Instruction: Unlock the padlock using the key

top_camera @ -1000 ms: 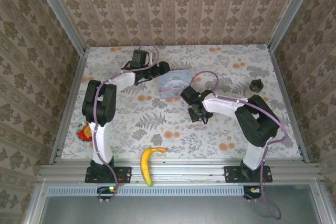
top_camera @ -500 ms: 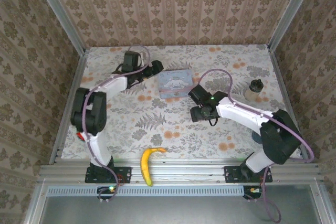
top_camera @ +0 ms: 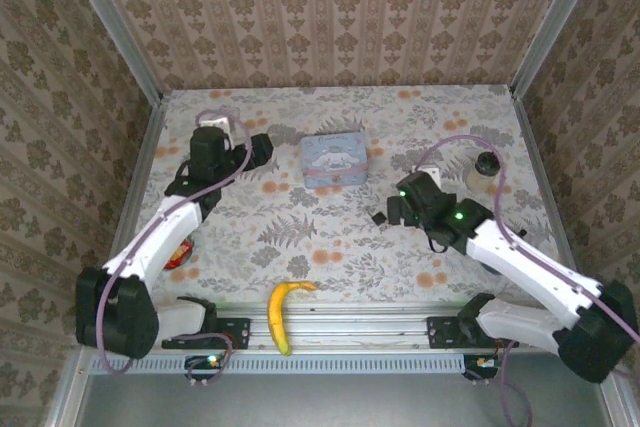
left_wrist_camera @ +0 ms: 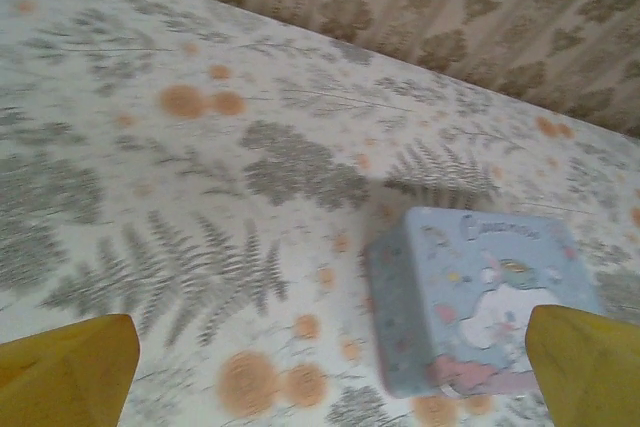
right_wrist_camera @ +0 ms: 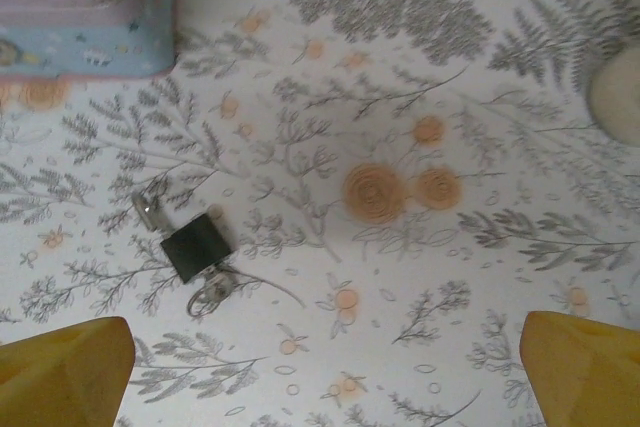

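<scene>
Right hand (right_wrist_camera: 320, 382) hangs wide open over the worktop (right_wrist_camera: 420, 287) and holds nothing. Its two yellow fingertips (right_wrist_camera: 60, 372) sit far apart at the bottom corners of its own camera. Just past them, nearer the left one, lies the padlock (right_wrist_camera: 195, 245), a little black square flat on the flowery top. Nothing touches it but the key (right_wrist_camera: 148, 210); the shackle is a thin shiny sliver at the lock's upper left corner. The key looks as if it sits in the keyhole. A thin wire loop, on the key, sticks out of the other side; I cannot tell if the shackle has popped open. I think the hand is spread wide because it has let go and is backing away up from the lock.

Farther out stands the pale blue cartoon tin (right_wrist_camera: 80, 7). Left hand (left_wrist_camera: 325, 372) is wide open and empty too, well apart from the lock and looking at that tin. It may be needed to hold the lock steady. A banana (top_camera: 281, 313) lies at the near edge, out of the way.
</scene>
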`<state>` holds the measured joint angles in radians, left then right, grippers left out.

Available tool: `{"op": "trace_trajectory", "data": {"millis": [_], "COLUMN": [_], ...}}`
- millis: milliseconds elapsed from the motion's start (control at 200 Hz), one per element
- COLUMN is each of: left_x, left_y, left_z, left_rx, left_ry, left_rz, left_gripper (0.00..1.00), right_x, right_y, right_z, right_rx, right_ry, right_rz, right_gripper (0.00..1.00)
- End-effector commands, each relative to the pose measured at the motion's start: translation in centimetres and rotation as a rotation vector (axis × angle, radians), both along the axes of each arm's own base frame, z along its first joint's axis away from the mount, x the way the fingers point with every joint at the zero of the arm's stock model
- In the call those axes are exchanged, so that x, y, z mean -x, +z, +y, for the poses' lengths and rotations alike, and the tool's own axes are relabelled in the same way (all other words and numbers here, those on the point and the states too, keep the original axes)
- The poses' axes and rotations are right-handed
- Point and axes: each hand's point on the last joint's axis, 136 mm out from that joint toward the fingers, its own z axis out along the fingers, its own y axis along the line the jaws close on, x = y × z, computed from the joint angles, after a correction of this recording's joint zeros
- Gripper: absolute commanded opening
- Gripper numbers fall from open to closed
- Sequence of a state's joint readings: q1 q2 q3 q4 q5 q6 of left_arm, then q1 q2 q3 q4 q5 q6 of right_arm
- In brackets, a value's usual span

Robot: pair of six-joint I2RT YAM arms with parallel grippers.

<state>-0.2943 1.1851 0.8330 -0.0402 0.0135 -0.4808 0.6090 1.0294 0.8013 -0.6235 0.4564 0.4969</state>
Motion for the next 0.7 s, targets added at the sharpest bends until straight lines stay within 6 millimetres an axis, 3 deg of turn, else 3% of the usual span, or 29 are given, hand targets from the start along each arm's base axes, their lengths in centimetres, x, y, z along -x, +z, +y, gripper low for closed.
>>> {"op": "trace_trajectory", "data": {"millis": [0,150,315,450,695], "left_x": [1.7,4.4,6.5,7.3,7.8], "left_y": [0.3,0.4,0.3,-0.1,-2.8], "left_z": [3.9,6.9,9.0,9.7,11.7], "left_rx": [-0.111,-0.169,-0.2,-0.211,-0.283], "left_ry": [0.119,0.209,0.275,0.302,0.378], "left_rz": [-0.059,-0.139,-0.204,-0.232,-0.247], "left_gripper": [1.0,1.0,1.0,1.0,1.0], "right_x": [-0.2,-0.1,-0.5,-1.4,-3.6], "right_y": [1.7,2.7,2.7,2.3,2.0], "right_z": [-2.1,-3.7,-4.3,-4.2,-3.9], "right_rx": [-0.008,-0.04,-0.01,0.038,0.138], "right_ry": [-0.055,-0.092,-0.085,-0.058,-0.016], "right_rz": [-0.133,-0.23,-0.278,-0.314,-0.418], "right_gripper": [1.0,1.0,1.0,1.0,1.0]}}
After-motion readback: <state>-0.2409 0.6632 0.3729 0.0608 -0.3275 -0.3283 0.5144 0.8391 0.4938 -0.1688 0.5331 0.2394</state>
